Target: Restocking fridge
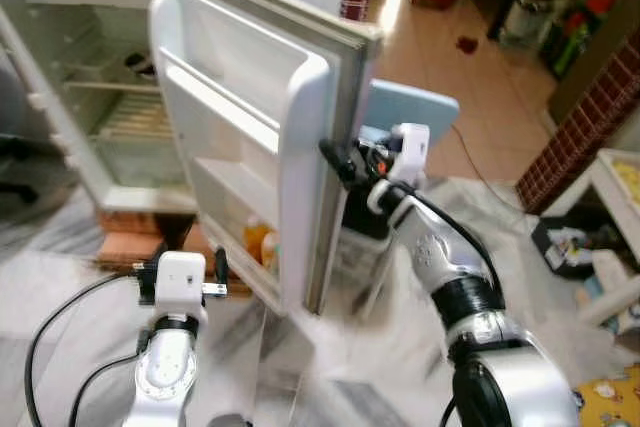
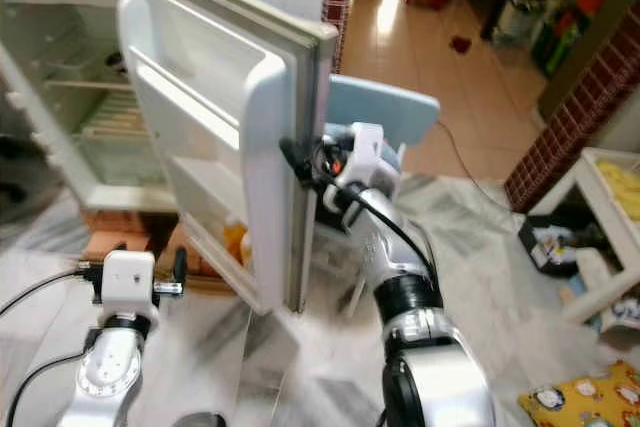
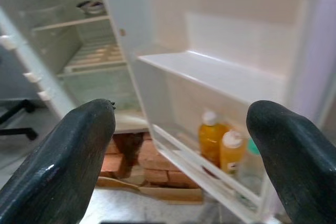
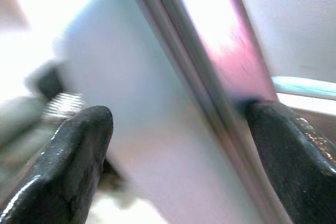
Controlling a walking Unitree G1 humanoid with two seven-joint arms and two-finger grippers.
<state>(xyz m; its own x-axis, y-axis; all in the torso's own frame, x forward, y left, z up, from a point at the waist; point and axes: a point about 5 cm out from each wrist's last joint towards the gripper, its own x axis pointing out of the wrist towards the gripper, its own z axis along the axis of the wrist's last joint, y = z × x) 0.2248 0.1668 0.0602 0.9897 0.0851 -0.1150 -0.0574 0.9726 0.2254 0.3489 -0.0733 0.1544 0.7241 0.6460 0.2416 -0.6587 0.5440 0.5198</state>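
right jaws astride fridge door edge; left jaws apart, empty, facing the door racks.

right gripper (image 4: 173, 145) has the fridge door (image 1: 300, 137) edge between its spread fingers, not clamped; judged step: swinging the door. do it well by keeping the edge seated deep and following its arc. left gripper (image 3: 184, 145) waits low. count: two orange bottles (image 3: 220, 142) in the lowest door rack, a third greenish item unclear; one bowl (image 3: 92, 7) on an inner shelf.
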